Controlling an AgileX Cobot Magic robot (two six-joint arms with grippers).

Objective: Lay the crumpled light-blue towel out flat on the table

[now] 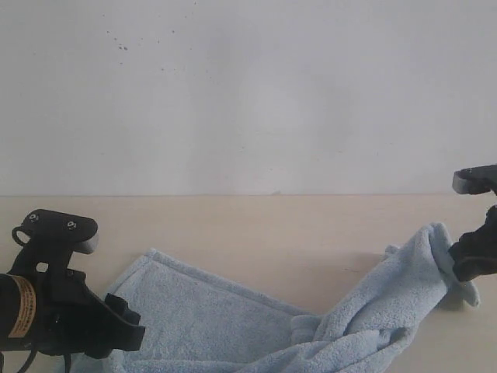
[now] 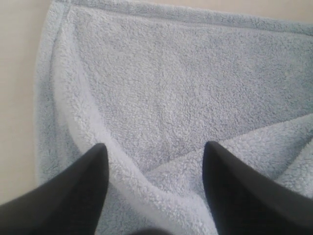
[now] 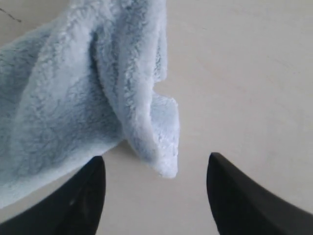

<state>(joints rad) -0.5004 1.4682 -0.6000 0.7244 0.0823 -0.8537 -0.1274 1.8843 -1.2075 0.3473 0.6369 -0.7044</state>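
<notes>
Your left gripper (image 2: 154, 149) hangs over the towel (image 1: 217, 318). Its two dark fingers are spread apart, a soft fold of the cloth runs between them, and nothing is clamped. The towel lies on the table (image 1: 256, 233), with one hemmed part flat, its middle twisted and its other end bunched up. Your right gripper (image 3: 156, 157) sits at that bunched end with its fingers also apart. A loose corner of the towel droops between them, not pinched, with bare tabletop showing just beside it.
</notes>
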